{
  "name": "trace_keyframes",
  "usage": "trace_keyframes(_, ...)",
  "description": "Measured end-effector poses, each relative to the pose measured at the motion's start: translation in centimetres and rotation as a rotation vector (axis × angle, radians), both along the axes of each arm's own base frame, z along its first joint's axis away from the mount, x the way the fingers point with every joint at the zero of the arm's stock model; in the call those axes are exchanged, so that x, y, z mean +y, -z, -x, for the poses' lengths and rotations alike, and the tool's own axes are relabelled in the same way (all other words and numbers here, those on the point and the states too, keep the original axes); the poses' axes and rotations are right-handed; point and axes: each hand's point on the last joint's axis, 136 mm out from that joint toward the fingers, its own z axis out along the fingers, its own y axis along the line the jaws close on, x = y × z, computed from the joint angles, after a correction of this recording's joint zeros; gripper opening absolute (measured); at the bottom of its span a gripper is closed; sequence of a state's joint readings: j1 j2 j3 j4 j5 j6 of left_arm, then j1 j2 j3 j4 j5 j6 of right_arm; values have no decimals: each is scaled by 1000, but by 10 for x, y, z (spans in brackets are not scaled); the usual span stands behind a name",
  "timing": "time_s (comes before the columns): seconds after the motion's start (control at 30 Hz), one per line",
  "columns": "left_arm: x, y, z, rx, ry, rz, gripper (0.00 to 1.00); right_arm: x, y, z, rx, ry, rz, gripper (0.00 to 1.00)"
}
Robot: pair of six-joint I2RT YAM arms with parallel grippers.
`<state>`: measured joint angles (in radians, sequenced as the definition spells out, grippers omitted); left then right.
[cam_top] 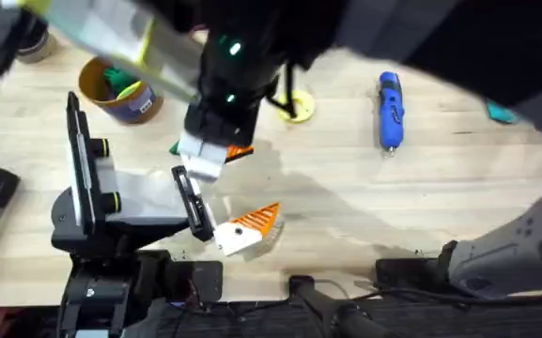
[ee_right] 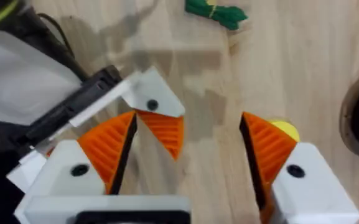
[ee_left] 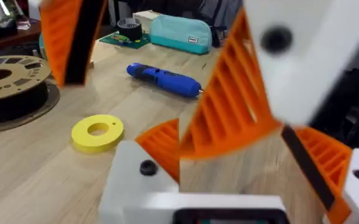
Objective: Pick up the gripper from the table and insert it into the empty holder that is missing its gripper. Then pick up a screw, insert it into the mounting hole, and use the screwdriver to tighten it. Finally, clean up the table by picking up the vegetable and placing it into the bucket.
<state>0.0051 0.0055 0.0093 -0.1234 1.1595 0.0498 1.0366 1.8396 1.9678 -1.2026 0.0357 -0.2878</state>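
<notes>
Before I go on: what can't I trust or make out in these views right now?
Overhead: the right arm, blurred under the camera, hides the far middle of the table.
Overhead: a green item is mostly hidden behind the right pincer; which one, unclear.
Right wrist: whether the dark hole in the white finger block holds a screw: too small.

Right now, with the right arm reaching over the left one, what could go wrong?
1. The right pincer stands open astride the holder. A sideways move could knock the two arms' fingers together.
2. The wedge sits at the holder's tip with no screw visible, and I cannot tell if it is fully seated. If the right pincer backs off, the wedge may slip out and drop to the table.
</notes>
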Motion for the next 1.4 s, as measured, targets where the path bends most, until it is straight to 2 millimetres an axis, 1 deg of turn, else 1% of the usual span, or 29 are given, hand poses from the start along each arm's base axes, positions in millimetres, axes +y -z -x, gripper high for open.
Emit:
trace_keyframes(0.23, 0, 0, 0, -2, 0, -1, 985, -32, -40, -24, -55, 89, -91, 996)
trace_keyframes(0.3, 0, 0, 0, -2, 0, -1, 985, -38, -47, -28, -63, 107, -125, 996)
trace_keyframes(0.4, 0, 0, 0, -3, 0, -1, 985, -49, -50, -33, -58, 130, -185, 995)
trace_keyframes(0.53, 0, 0, 0, -3, 0, -1, 985, -72, -44, -40, -44, 174, -249, 995)
trace_keyframes(0.63, 0, 0, 0, -2, 0, -1, 985, -89, -44, -44, -44, 203, -324, 996)
trace_keyframes(0.7, 0, 0, 0, -2, 0, -1, 985, -99, -44, -40, -39, 196, -362, 995)
trace_keyframes(0.77, 0, 0, 0, -3, 0, -1, 985, -109, -43, -33, -30, 169, -388, 996)
trace_keyframes(0.9, 0, 0, 0, -3, 0, -1, 985, -127, -34, -15, 18, 123, -435, 995)
trace_keyframes(1.07, 0, 0, 0, -2, 0, -1, 985, -149, -25, -3, 68, 90, -494, 995)
trace_keyframes(1.17, 0, 0, 0, -3, 0, -1, 985, -164, -16, 8, 132, 81, -489, 995)
trace_keyframes(1.27, 0, 0, 0, -3, 0, -1, 985, -173, -8, 21, 181, 51, -469, 995)
trace_keyframes(1.4, 0, 0, 0, -2, 0, -1, 985, -177, -5, 34, 199, -17, -453, 996)
